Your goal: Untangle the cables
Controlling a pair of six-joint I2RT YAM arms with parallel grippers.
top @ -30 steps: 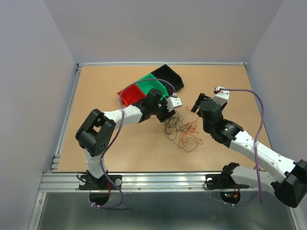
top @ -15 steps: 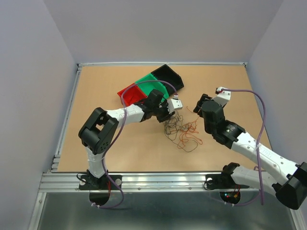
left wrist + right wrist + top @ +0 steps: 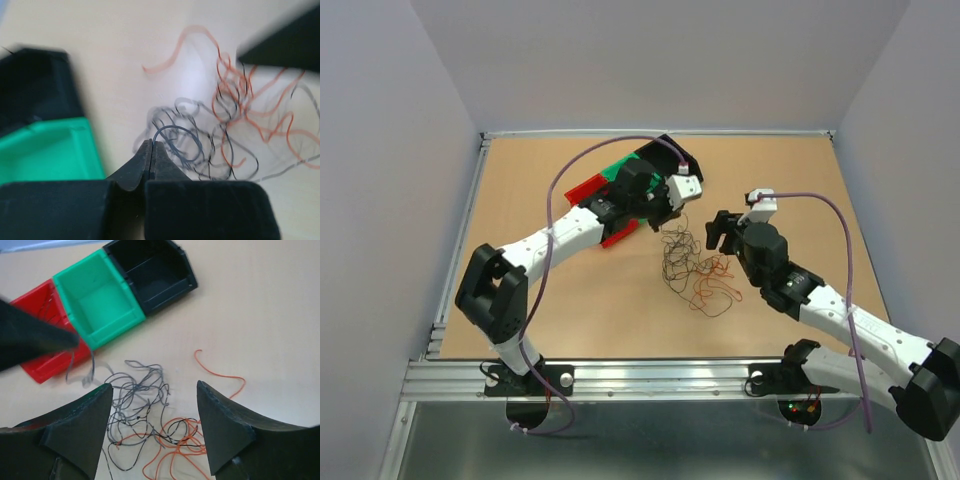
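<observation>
The cables (image 3: 694,270) lie as a loose tangle of dark and orange strands mid-table. My left gripper (image 3: 665,214) hovers just beyond the tangle's far edge, next to the bins. In the left wrist view its jaws (image 3: 151,143) are pressed together on one dark grey cable (image 3: 176,131), which loops down to the heap. My right gripper (image 3: 719,229) is at the tangle's right side. Its fingers (image 3: 154,388) stand wide apart above the cables (image 3: 145,407) with nothing between them. One orange strand (image 3: 221,373) curls off alone.
Red (image 3: 42,312), green (image 3: 97,297) and black (image 3: 150,270) bins sit side by side at the far middle of the table, partly under my left arm (image 3: 570,228). Purple arm leads (image 3: 580,165) arch above both arms. A raised metal rail (image 3: 460,240) borders the table's left edge.
My left gripper has shut on a dark cable and swung back and up toward the bins, its arm stretching out. My right gripper has shifted left, closer to the tangle.
</observation>
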